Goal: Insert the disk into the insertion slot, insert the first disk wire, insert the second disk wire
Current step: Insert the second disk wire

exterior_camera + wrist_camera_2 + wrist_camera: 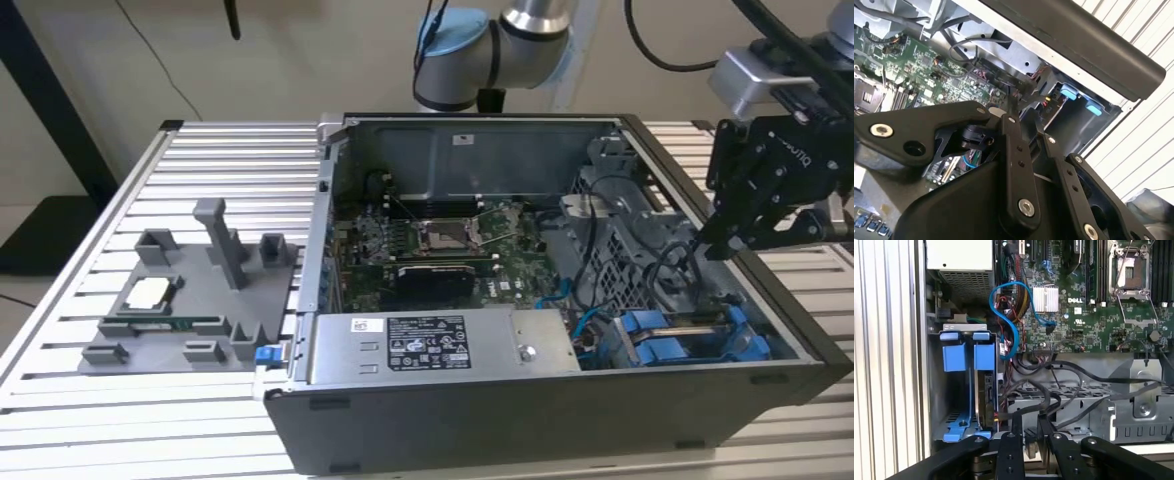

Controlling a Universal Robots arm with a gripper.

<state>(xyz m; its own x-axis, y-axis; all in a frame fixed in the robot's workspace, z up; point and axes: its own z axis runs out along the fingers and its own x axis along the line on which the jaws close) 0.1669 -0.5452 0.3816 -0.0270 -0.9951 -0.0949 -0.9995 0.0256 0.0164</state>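
First wrist view, slim disk (pixel 985 357), blue plastic-framed

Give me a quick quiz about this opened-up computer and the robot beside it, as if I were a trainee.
1. True or false: the case lies open, with its green board on show.
2. What colour are the carriers in the drive bay? A red, B blue, C yellow.
3. Fill in: in the exterior view, the pincer hangs over that view's ___ end of the case.
Key: 1 true; 2 B; 3 right.
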